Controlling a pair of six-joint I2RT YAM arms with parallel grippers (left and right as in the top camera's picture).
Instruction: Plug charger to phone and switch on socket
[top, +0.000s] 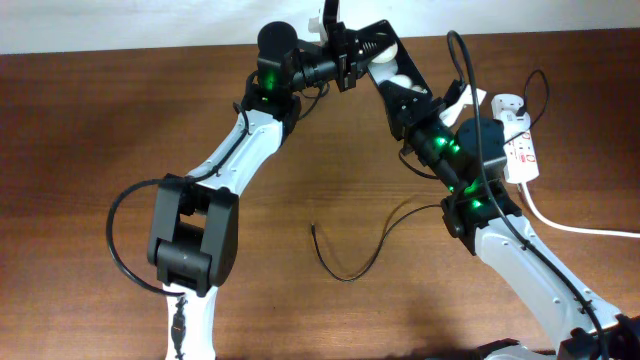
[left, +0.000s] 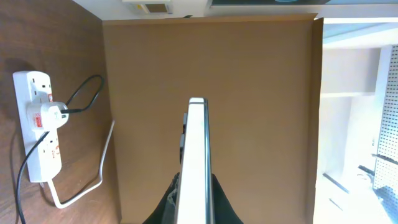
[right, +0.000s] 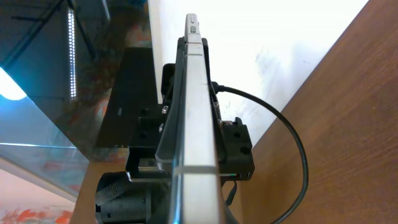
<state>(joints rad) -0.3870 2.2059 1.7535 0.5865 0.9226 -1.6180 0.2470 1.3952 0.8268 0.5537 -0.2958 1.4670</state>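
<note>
The phone (top: 329, 25) is held edge-on above the far middle of the table. It shows as a thin pale edge in the left wrist view (left: 196, 155) and the right wrist view (right: 196, 118). My left gripper (left: 196, 208) is shut on it, and my right gripper (right: 198, 214) grips it from the opposite side. The charger's black cable (top: 350, 277) lies loose on the table, its plug tip (top: 313, 228) free. Its white adapter (left: 53, 114) sits in the socket strip (top: 522, 152), which also shows in the left wrist view (left: 36, 158).
The strip's thick white cord (top: 585, 227) runs off the right edge of the table. A brown cardboard panel (left: 261, 93) stands at the table's right edge. The wooden table (top: 80, 130) lies open at left and front.
</note>
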